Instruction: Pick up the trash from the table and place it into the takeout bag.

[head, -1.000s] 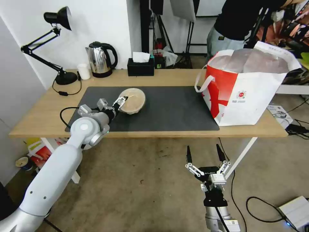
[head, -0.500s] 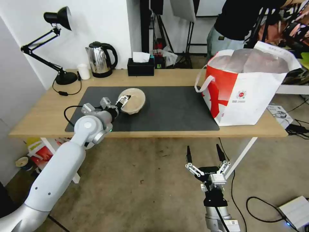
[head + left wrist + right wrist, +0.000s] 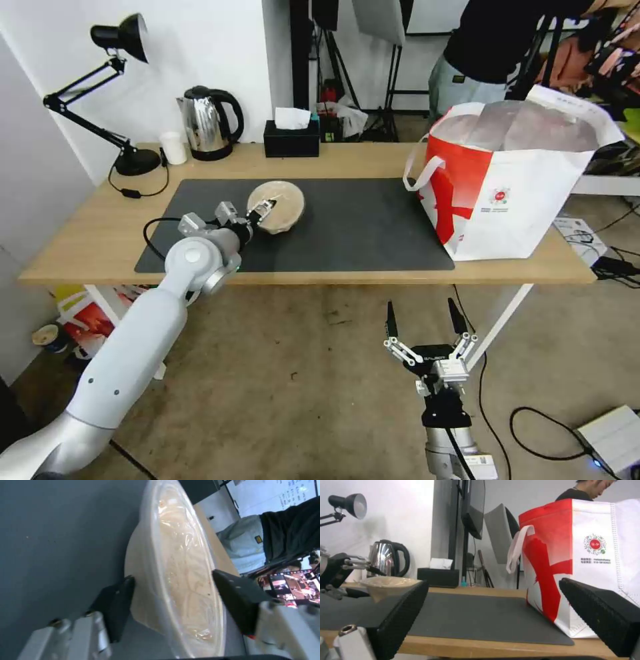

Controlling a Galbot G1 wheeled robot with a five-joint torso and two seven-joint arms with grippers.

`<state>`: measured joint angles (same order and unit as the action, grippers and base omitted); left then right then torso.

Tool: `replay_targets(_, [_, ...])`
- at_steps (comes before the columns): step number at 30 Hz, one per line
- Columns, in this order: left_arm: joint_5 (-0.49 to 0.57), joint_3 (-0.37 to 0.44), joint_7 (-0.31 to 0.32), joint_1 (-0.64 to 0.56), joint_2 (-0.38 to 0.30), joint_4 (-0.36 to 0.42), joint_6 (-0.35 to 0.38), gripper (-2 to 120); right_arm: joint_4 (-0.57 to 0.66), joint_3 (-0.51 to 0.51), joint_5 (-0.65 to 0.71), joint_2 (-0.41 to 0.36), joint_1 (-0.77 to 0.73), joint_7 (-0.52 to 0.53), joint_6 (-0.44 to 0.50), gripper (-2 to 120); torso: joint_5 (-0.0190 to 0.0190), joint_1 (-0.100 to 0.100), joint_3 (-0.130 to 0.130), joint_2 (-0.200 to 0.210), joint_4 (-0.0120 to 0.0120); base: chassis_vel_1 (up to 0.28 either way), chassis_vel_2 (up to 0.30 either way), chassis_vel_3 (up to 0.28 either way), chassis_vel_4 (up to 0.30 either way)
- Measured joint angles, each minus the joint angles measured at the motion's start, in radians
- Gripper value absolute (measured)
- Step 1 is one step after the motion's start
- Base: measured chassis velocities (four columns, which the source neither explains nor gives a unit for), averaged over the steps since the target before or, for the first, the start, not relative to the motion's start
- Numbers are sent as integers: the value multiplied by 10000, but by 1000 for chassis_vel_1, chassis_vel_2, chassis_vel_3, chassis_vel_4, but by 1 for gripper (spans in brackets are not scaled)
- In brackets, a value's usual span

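A beige round lidded container [image 3: 279,205] rests on the dark grey mat [image 3: 360,227] on the light-wood table [image 3: 87,233]. My left gripper [image 3: 263,212] is closing on its near rim. In the left wrist view one black finger [image 3: 115,605] is beneath the rim and the other is over the lid. The white-and-red takeout bag [image 3: 520,180] stands open at the table's right end, well to the right of the container. My right gripper [image 3: 423,317] is held open in front of the table's front edge, facing the bag [image 3: 586,562] and the container [image 3: 388,585].
Along the back edge stand a black desk lamp [image 3: 120,40], a small white cup [image 3: 175,148], a steel kettle [image 3: 207,123] and a black tissue box [image 3: 291,137]. A person stands behind the bag. Cables and a white box [image 3: 613,440] lie on the floor at the right.
My left arm has moved slightly to the right, closer to the beige container, over the mat. The right arm and the bag have not moved.
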<state>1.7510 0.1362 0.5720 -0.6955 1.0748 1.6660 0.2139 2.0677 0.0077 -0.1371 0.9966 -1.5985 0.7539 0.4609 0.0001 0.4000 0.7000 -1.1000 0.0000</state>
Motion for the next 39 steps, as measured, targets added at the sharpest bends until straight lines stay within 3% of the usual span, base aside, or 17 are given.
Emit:
replay_targets(9, [-51, 39, -4, -68, -55, 110, -64, 32, 0, 0, -1, 0, 0, 0, 0, 100, -1, 0, 0, 0, 1, 0, 0, 0, 0])
replay_targets(12, [-56, 54, -5, -75, -79, 163, -161, 16, 0, 0, -1, 0, 0, 0, 0, 100, -1, 0, 0, 0, 0, 0, 0, 0, 0])
replay_targets(17, [-70, 73, -13, -91, -91, 197, -205, 1, 0, 0, -1, 0, 0, 0, 0, 100, -1, 0, 0, 0, 0, 0, 0, 0, 0])
replay_targets(32, [-101, 370, -150, -478, -271, 442, -252, 0, 0, 0, -1, 0, 0, 0, 0, 100, -1, 0, 0, 0, 0, 0, 0, 0, 0])
replay_targets(39, [246, 760, -225, -679, -644, 1120, -260, 0, 0, 0, -1, 0, -1, 0, 0, 100, -1, -1, 0, 0, 1, 0, 0, 0, 0])
